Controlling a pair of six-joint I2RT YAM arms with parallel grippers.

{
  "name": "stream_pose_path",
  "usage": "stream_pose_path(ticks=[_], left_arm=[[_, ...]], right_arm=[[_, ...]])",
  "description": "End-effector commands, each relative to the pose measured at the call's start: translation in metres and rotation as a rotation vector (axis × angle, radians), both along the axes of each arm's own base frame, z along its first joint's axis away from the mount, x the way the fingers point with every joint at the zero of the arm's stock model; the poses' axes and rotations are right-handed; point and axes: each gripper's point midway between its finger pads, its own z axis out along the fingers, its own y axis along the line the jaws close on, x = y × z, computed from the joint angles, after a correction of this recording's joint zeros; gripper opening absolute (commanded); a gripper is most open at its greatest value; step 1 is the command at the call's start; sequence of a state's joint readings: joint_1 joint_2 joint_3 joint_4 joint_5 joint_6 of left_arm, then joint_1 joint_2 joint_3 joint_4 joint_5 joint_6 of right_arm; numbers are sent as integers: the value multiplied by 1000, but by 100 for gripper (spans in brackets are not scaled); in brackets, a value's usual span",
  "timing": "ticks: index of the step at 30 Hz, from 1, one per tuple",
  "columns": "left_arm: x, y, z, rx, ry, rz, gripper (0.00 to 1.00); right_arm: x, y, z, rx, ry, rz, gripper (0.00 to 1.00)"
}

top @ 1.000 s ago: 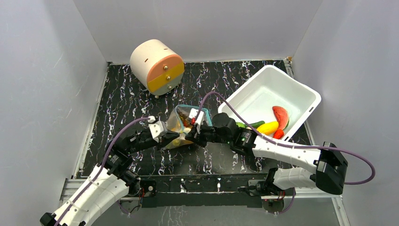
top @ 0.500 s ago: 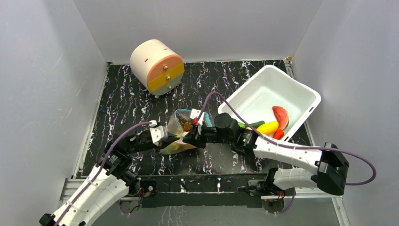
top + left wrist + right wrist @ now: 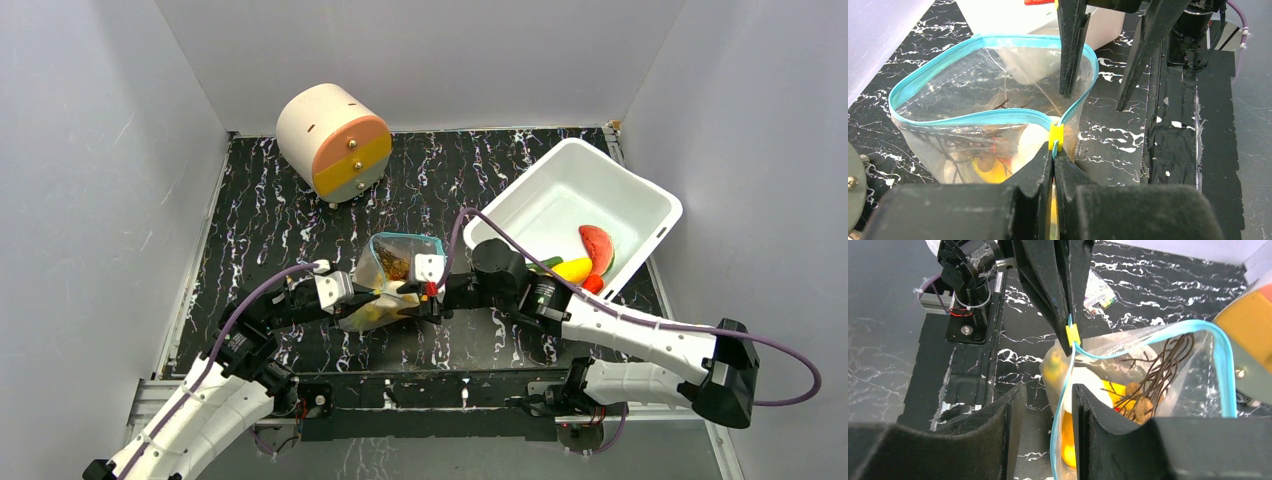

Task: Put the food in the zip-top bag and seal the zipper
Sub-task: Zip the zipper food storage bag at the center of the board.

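The zip-top bag (image 3: pixel 400 262) stands open at mid-table, with yellow, white and brown food (image 3: pixel 993 165) inside. Its teal zipper (image 3: pixel 983 119) rings the mouth and carries a yellow slider (image 3: pixel 1056 136). My left gripper (image 3: pixel 1053 152) is shut on the zipper edge just below the slider; it also shows in the top view (image 3: pixel 352 297). My right gripper (image 3: pixel 1048 390) is open and straddles the bag's near edge, one finger inside the mouth and one outside; it also shows in the top view (image 3: pixel 428 292). More food lies in the white tub: a red slice (image 3: pixel 597 247), a yellow piece (image 3: pixel 570 268), a green cucumber (image 3: pixel 548 262).
The white tub (image 3: pixel 560 195) sits at the right, close behind my right arm. A cream drum with an orange and yellow face (image 3: pixel 332 142) stands at the back left. A small printed packet (image 3: pixel 1096 297) lies on the mat near the left arm. Grey walls enclose the table.
The right gripper has opened and risen a little, and the bag's mouth has spread wider toward it. The left gripper has shifted slightly down-left, still holding the zipper edge.
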State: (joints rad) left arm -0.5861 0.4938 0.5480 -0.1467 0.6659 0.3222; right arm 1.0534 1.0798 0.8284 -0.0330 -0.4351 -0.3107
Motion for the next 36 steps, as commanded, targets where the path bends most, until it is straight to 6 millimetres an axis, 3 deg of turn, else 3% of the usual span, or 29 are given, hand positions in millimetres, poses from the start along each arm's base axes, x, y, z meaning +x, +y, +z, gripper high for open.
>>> stream_pose_path(ticks=[1,12,26,32,36], left_arm=[[-5,-4,17,-35,-63,-45,0],[-8,-4,15,-31,-51,-58,0],[-10,-5,13,-22,-40,-73,0],[-11,-5,12,-20,-40,-78,0],[-16,-5,14,-24,-47,-104,0]], right_arm=[[-1,11,48,96,-149,71,37],[2,35,60,111,-182,125,37],[6,45,51,94,-190,142,33],[9,45,41,67,-191,129,22],[12,42,33,43,-196,111,8]])
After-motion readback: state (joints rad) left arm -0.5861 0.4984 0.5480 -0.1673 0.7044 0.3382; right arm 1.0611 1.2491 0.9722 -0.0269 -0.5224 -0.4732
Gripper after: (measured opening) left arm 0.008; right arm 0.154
